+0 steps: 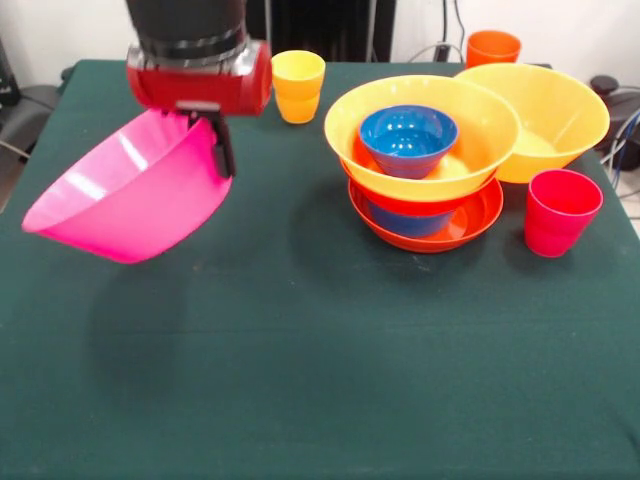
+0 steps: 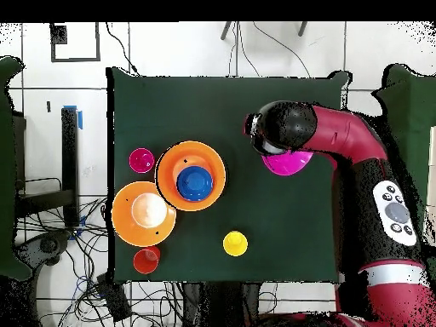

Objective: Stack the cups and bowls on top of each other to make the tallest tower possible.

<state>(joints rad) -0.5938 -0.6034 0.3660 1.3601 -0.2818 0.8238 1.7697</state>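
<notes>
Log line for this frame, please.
gripper: shut on pink bowl rim, lifted, tilted | tower: blue bowl topmost | cups: loose on table

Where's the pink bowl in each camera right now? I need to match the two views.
Front view: the pink bowl hangs tilted off the table at the left, held at its rim by the tool.
Overhead view: pink bowl at right of centre, mostly hidden under the arm's head.
Shared landmark: the yellow cup, near the bowl in both views.

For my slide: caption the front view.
Tool lifts tilted pink bowl clear of the table, beside the tower.
</notes>
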